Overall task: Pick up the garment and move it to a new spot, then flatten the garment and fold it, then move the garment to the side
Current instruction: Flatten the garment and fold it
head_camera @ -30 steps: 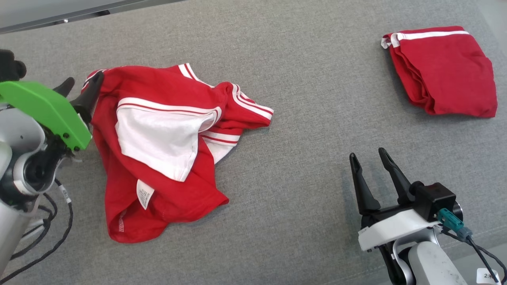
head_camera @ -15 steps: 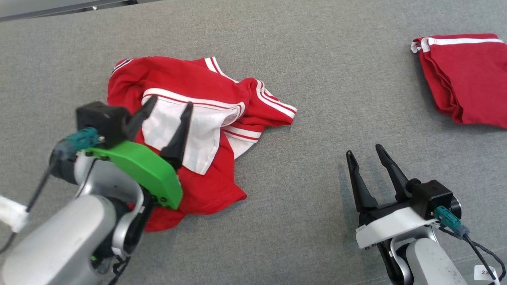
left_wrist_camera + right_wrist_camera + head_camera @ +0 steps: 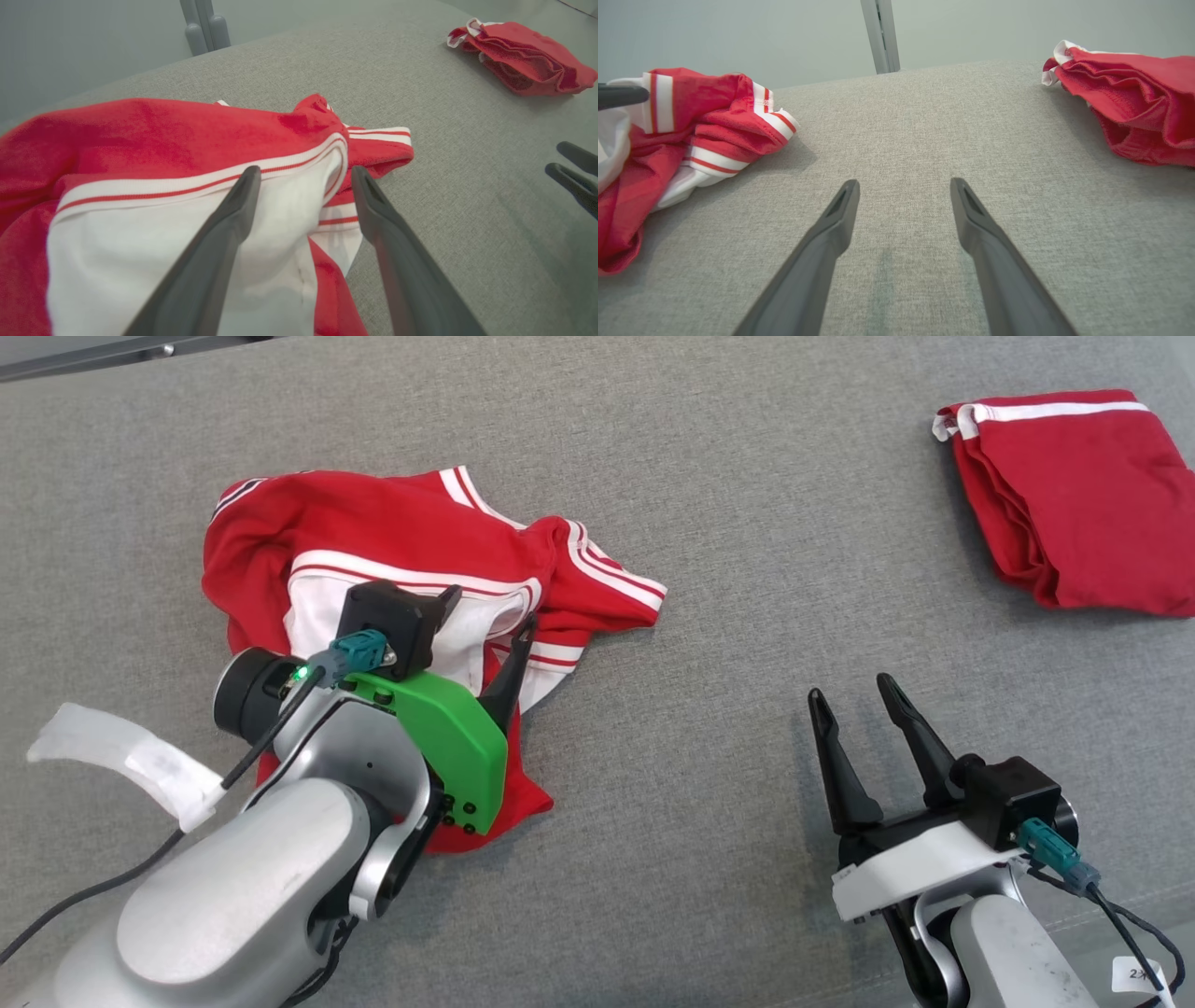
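While poised over the white panel of the crumpled red garment [image 3: 373,523], left of centre on the grey tabletop [image 3: 728,569], gripping nothing: left tool [image 3: 304,171] spread fully wide, right tool [image 3: 850,686] equally wide and empty, well apart over bare tabletop. If closed on the top layer only, likely to raise a single fold, drag the rest, or slip off. Risk also of setting down too near the folded red garment [image 3: 1074,495] at far right.

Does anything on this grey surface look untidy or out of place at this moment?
Yes. The red and white garment lies crumpled in a heap below the open left gripper, its white part bunched, unlike the folded red garment at the far right. A loose white strip also sticks out at the head view's lower left.
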